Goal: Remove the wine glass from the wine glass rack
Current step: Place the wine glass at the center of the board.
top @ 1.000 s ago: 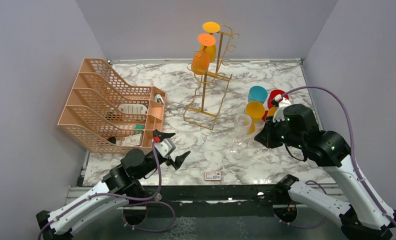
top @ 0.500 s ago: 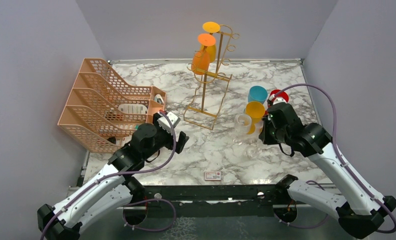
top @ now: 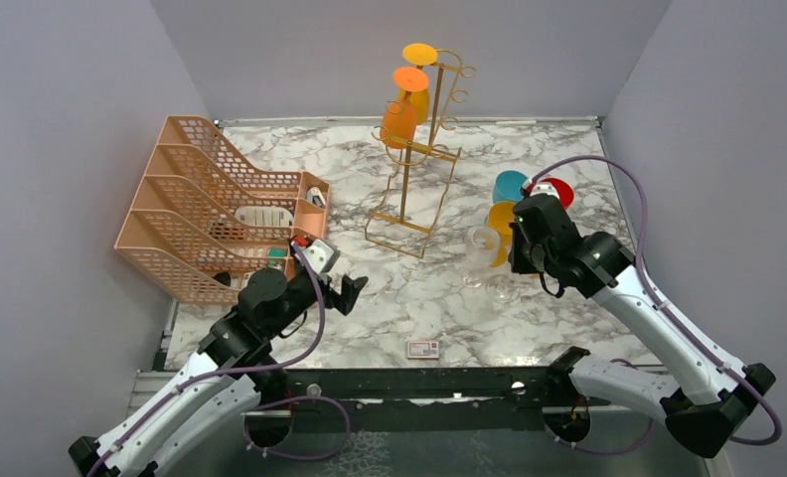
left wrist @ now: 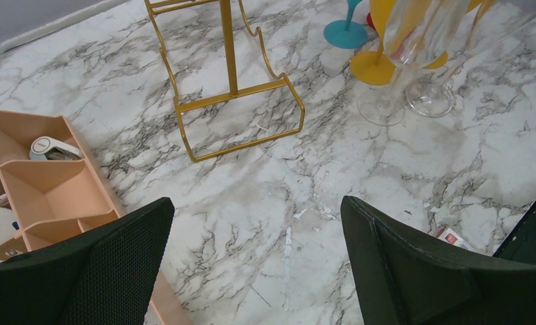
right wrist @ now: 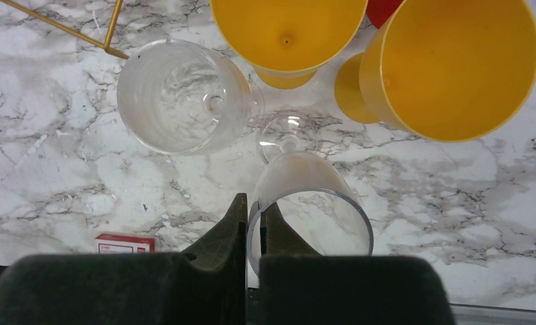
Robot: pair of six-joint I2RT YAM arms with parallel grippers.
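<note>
The gold wire wine glass rack [top: 414, 189] stands at the back centre, and its base frame [left wrist: 238, 101] shows in the left wrist view. An orange wine glass [top: 399, 114] and a yellow one [top: 419, 84] hang upside down on it. My right gripper [top: 517, 260] [right wrist: 252, 203] is shut on the rim of a clear wine glass [right wrist: 299, 172], right of the rack. The glass is upright; I cannot tell whether its foot [top: 502, 291] touches the marble. My left gripper [top: 342, 288] [left wrist: 255, 203] hangs open over bare marble, holding nothing.
A second clear glass [top: 484, 241] [right wrist: 181, 95], a yellow [top: 506, 214], a blue [top: 512, 184] and a red glass [top: 556, 189] crowd around the right gripper. A peach mesh organiser [top: 211, 214] fills the left side. A small red-and-white box [top: 422, 348] lies near the front edge.
My right arm has moved lower and slightly farther up the table with the clear glass in its grip. The left arm lifted toward the organiser, then drew back a little, still open.
</note>
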